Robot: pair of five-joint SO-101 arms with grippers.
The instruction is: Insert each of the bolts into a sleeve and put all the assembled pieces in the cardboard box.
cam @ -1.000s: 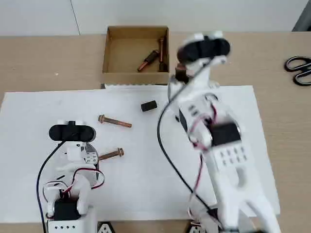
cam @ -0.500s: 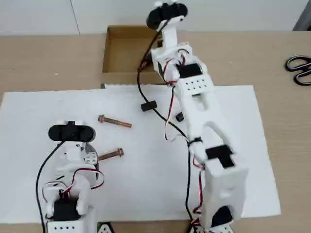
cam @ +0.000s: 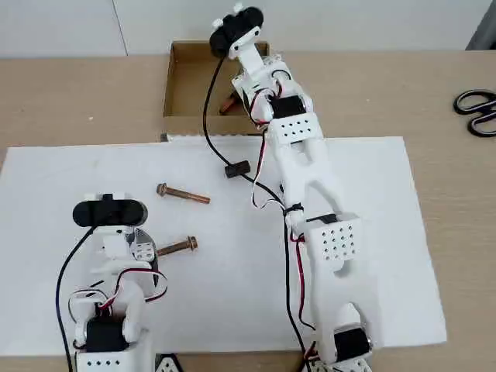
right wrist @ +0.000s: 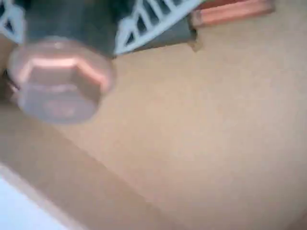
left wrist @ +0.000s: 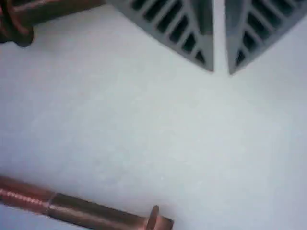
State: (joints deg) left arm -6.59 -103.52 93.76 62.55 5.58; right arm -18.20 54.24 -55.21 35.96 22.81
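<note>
My right gripper (right wrist: 72, 26) is shut on an assembled piece, a dark sleeve with a copper hex bolt head (right wrist: 60, 81) sticking out, held just above the floor of the cardboard box (cam: 177, 81). Another assembled piece (cam: 227, 103) lies inside the box. On the white paper lie two bare bolts (cam: 183, 194) (cam: 177, 246) and a black sleeve (cam: 237, 168). My left gripper (left wrist: 220, 69) hovers shut over the paper with nothing in it, between the two bolts (left wrist: 86, 213) (left wrist: 29, 19).
The white paper sheet (cam: 93, 163) covers the table's middle. The right arm (cam: 306, 163) stretches across it toward the box, its cable trailing over the black sleeve. Scissors (cam: 477, 108) lie at the far right edge.
The right arm has swung left and stretched out from beside the box's right corner to over the box, carrying the assembled piece. The left arm has stayed put.
</note>
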